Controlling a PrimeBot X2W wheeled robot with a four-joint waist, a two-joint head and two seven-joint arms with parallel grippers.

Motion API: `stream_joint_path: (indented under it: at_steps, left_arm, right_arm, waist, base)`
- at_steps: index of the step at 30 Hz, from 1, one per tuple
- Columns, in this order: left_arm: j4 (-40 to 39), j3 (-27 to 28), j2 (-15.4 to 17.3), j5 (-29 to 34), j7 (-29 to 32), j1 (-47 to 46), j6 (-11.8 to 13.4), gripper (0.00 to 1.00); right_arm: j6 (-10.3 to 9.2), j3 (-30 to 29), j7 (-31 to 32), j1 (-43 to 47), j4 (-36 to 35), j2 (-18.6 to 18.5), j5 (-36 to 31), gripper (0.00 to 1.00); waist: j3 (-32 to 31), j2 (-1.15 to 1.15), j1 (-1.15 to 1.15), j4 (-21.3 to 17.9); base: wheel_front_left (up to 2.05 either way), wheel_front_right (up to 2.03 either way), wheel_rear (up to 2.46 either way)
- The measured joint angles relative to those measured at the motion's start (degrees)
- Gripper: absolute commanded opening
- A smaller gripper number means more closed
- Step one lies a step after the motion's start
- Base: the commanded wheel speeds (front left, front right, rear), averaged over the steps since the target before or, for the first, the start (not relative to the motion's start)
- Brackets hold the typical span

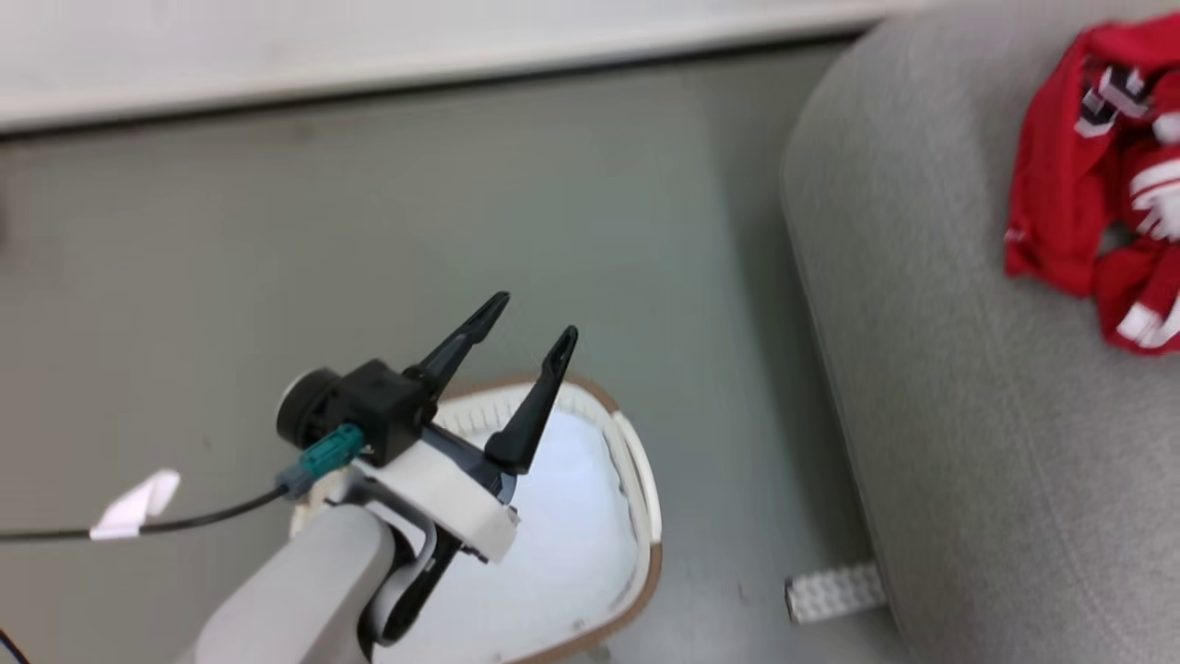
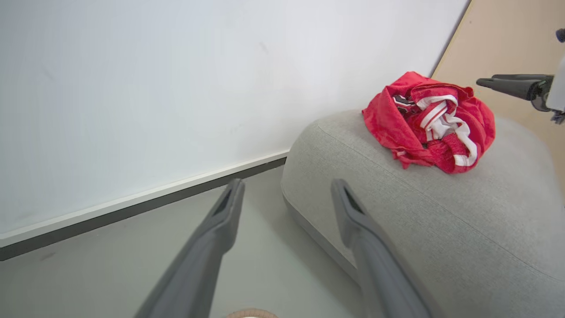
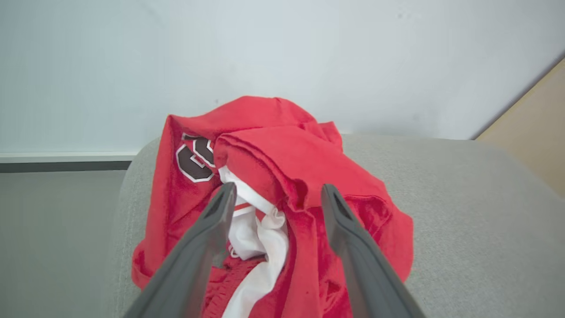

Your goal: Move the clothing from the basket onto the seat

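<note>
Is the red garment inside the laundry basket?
No, the clothing lies bunched on the seat, apart from the basket.

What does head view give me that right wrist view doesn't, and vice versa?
Head view: the basket on the floor, pale cloth inside, the open left end effector over it. Right wrist view: the open right end effector and a tan panel at right. Both: the red clothing bunched on the grey seat.
</note>
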Motion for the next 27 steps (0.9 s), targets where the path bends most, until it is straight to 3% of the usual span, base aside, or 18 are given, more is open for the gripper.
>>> stream_joint_path:
  at_steps: [8,15,21,27]
  left_arm:
    - [2.5,5.4,-1.3,-3.0,-1.1,5.0,2.0,1.0]
    - [2.6,13.7,-2.2,-3.7,-1.3,11.0,3.0,1.0]
    - [2.6,20.4,-3.6,-0.5,-1.3,16.2,2.7,1.0]
    - [3.5,25.3,-6.1,2.4,-1.3,20.6,-0.6,1.0]
  right_arm:
    - [0.0,3.2,-0.7,9.5,-14.6,-0.6,5.3,1.0]
    - [0.0,2.1,-3.9,19.8,-25.9,1.9,8.1,1.0]
    - [0.0,1.4,-8.3,29.5,-31.5,9.3,5.0,1.0]
    - [0.0,1.6,-14.5,35.8,-32.9,15.8,0.5,1.0]
  waist:
    - [-10.7,0.0,-0.01,2.4]
    - [-17.8,0.0,-0.02,5.8]
    - [-20.7,0.0,-0.02,9.5]
    - [-21.8,0.0,-0.01,11.4]
  base:
    - [0.0,0.0,0.0]
    - [0.0,0.0,0.0]
    - [0.0,0.0,0.0]
    - [0.0,0.0,0.0]
